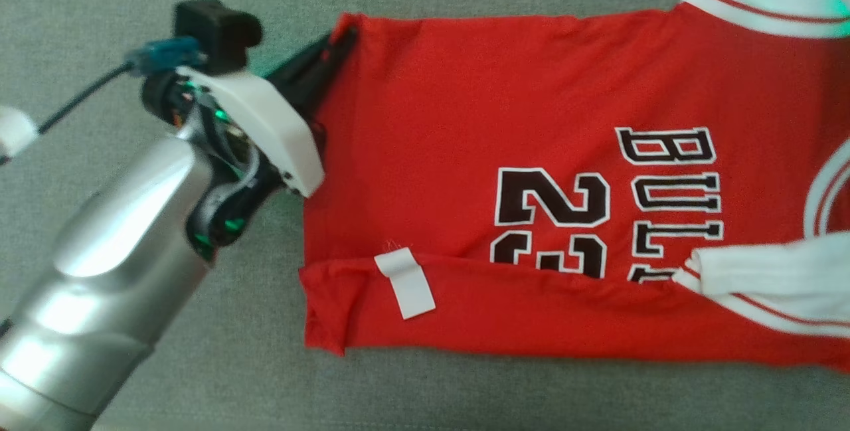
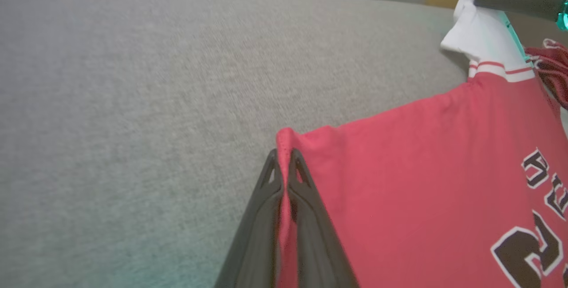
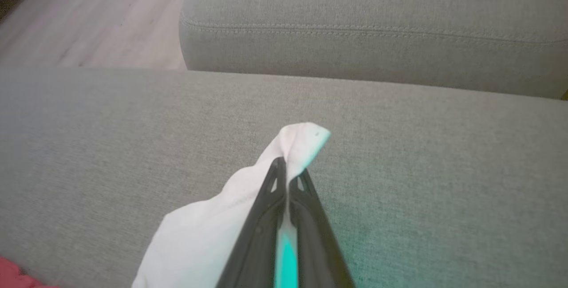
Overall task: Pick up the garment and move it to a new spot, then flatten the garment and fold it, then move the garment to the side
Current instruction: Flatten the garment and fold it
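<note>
The left gripper [image 2: 282, 160] is pressed together on the hem corner of the red garment [image 2: 421, 155]. A thin fold of cloth is sandwiched between its two dark fingers, and the rest of the jersey spreads away to its right over the grey cushion [image 2: 133, 101]. The right gripper [image 3: 288, 170] is clamped too, pinching the tip of the white sleeve [image 3: 199, 239], which bunches back along the left of its fingers.

Both holds sit on the same long edge, well apart, probably so that the edge can travel as one straight, taut line. On the side of the garment away from both grippers, a strip [image 1: 531, 311] already lies turned over the body (its white label [image 1: 405, 283] faces up), so the flattening looks done and the folding is under way. Uneven lifting could skew the crease.
</note>
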{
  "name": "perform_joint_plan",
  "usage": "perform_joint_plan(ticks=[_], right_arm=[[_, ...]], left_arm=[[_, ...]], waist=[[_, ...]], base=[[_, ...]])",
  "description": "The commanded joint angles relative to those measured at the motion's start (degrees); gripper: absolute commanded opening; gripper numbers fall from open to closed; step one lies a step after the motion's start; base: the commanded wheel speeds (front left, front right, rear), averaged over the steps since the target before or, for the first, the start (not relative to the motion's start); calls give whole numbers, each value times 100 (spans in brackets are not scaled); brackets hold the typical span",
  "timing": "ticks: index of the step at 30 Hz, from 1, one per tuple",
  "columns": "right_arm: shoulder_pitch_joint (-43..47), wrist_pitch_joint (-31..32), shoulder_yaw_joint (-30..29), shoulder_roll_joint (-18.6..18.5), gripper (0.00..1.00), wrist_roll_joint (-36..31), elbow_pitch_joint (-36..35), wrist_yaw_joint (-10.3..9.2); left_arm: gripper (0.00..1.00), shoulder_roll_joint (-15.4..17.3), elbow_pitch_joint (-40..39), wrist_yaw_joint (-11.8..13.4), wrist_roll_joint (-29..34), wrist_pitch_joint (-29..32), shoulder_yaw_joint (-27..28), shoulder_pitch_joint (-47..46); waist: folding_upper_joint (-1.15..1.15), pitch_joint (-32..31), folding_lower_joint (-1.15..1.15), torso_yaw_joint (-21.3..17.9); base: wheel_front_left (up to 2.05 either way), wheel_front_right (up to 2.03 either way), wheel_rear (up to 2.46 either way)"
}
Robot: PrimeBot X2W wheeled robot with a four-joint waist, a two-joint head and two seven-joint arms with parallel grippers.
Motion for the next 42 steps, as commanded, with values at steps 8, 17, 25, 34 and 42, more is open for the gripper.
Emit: perform_joint_plan(ticks=[8,17,25,34,42], right_arm=[[141,-446,129,-148,0,393,-513,39],[1728,-483,128,-512,0,851,-1695,39],[3401,-273,-356,-534,0,898,-2607,39],[3945,-212,-267,-175,0,786,-2776,39],[4309,-20,-403,-167,0,962,-3033,39]], left_arm=[[0,430,-433,127,-74,-418,530,222],[0,886,-1435,517,-281,-842,778,1332],[0,1341,-2250,967,-470,-1114,921,2504],[0,1410,-2239,1114,-592,-1403,999,3050],[0,1385,-2222,1058,-602,-1463,933,3155]], waist=[[0,-466,-1,-180],[0,-941,-1,-489],[0,-1159,-1,-711],[0,-1162,-1,-761],[0,-1309,-1,-716]], base=[[0,0,0],[0,0,0],[0,0,0],[0,0,0],[0,0,0]])
